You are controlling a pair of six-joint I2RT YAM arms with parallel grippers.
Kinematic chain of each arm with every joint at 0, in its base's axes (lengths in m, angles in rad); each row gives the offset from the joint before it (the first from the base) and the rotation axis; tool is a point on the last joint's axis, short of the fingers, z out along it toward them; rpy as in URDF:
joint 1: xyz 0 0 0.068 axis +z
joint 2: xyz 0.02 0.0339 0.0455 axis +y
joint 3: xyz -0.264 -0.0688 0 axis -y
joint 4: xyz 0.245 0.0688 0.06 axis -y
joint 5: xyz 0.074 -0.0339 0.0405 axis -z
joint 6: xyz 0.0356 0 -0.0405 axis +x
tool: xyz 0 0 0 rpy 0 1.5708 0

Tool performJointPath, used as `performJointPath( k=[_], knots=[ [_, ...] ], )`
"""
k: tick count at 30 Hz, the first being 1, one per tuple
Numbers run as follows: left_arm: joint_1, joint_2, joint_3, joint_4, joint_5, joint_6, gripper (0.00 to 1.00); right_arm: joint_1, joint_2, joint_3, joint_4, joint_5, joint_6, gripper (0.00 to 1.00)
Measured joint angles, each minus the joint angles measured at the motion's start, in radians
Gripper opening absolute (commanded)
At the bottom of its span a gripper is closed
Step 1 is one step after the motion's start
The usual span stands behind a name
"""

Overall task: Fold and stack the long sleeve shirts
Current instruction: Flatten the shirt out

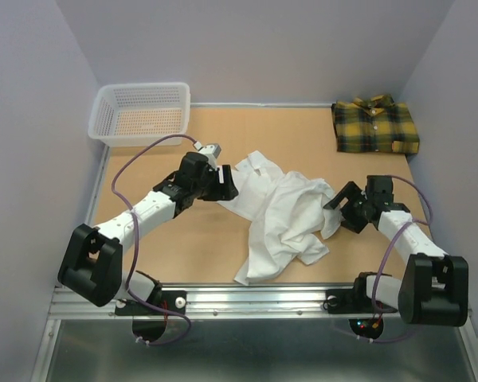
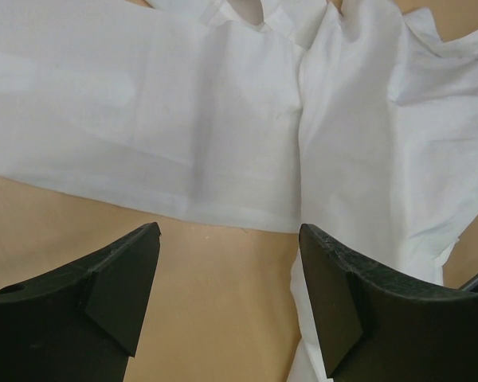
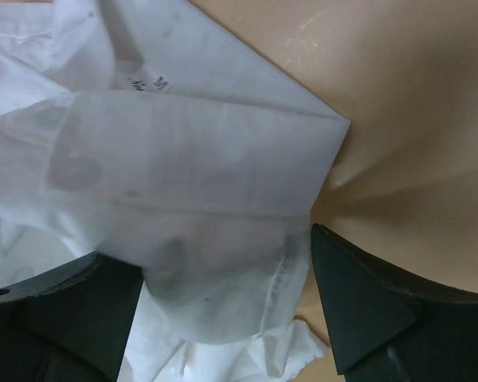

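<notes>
You find bare bench [image 1: 263, 127] at far centre; the white shirt [image 1: 287, 211] blocks the middle, basket [image 1: 103, 118] and plaid shirt [image 1: 374, 126] the far corners.

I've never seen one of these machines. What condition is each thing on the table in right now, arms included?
white shirt: unfolded, crumpled in a heap between the two arms.
plaid shirt: folded flat, lying at the far right.
basket: upright and empty, at the far left.
left arm: jaws open at the white shirt's edge, nothing between them.
right arm: jaws open, white cloth lying between them.
</notes>
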Motion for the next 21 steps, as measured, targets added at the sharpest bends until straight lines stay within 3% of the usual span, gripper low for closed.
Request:
performJointPath(
  k=[4, 7, 8, 12, 13, 15, 21],
  knots=[
    [0.005, -0.003, -0.047, 0.004, -0.002, 0.023, 0.82, 0.000, 0.066, -0.078, 0.131, -0.016, 0.034, 0.82],
    [0.007, -0.008, -0.075, 0.012, -0.005, 0.036, 0.82, -0.003, 0.095, -0.087, 0.224, -0.039, 0.020, 0.68],
    [0.007, -0.008, -0.082, 0.016, -0.005, 0.040, 0.82, -0.003, 0.102, -0.087, 0.240, -0.043, 0.014, 0.54],
    [0.011, -0.008, -0.089, 0.027, -0.006, 0.048, 0.82, -0.002, 0.090, -0.075, 0.264, -0.040, -0.047, 0.17],
    [0.012, -0.008, -0.089, 0.030, -0.006, 0.048, 0.82, -0.002, 0.080, -0.062, 0.261, -0.035, -0.062, 0.12],
    [0.014, -0.008, -0.089, 0.032, -0.006, 0.048, 0.82, -0.002, 0.067, -0.003, 0.238, -0.020, -0.095, 0.06],
    [0.053, -0.007, -0.026, 0.002, 0.001, 0.046, 0.82, -0.002, 0.072, 0.362, 0.208, 0.091, -0.264, 0.05]
  ],
)
